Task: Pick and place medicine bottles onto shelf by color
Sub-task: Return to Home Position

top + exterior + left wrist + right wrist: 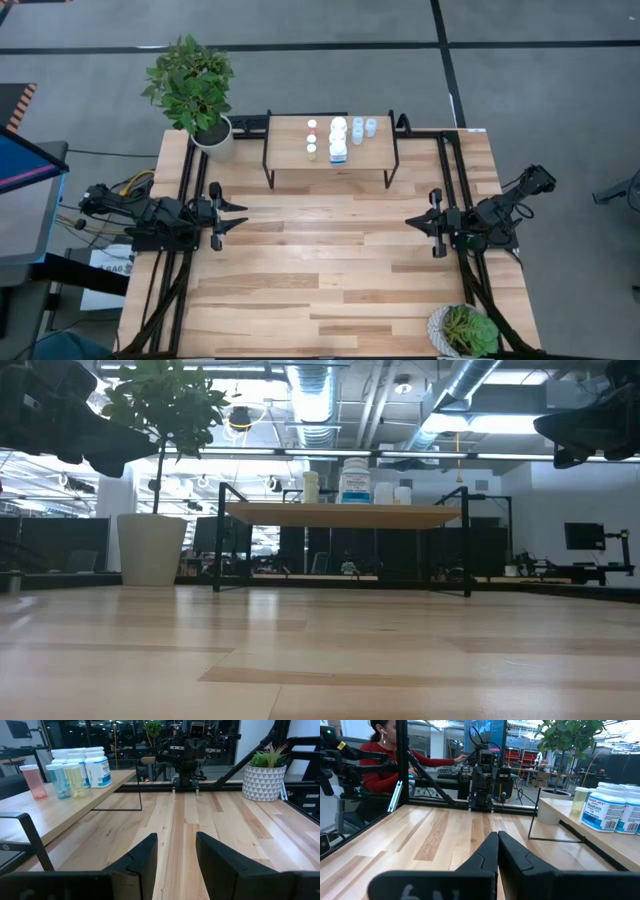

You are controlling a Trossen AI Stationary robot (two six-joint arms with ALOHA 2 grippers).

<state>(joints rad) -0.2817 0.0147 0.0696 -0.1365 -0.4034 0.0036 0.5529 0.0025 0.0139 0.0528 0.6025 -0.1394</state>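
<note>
The left gripper [240, 216], dark and two-fingered, hovers over the left side of the pale plank table [330, 290]. Its fingers are spread a moderate way with nothing between them. Facing it from the table's right side, the right gripper [412, 221] has its fingers pressed together and is also empty. The bare boards between the two carry no bottle.

Beyond both grippers, at the table's far edge and well apart from either, stands the shelf [290, 150], a small light-wood platform on thin black legs. On its top the small white plastic medicine bottles [338, 140] stand in short rows. The red and yellowish ones are nearest the left arm's side, the larger blue-labelled ones are in the middle, and the pale blue ones are toward the right arm's side.

No bottle shows off the shelf, so the sorting looks finished. What is left, I judge, is only for the arms to park.

A leafy plant [190, 85] in a white pot stands just beside the shelf's left end. A spiky plant [466, 330] in a patterned pot sits near the right arm's base.
</note>
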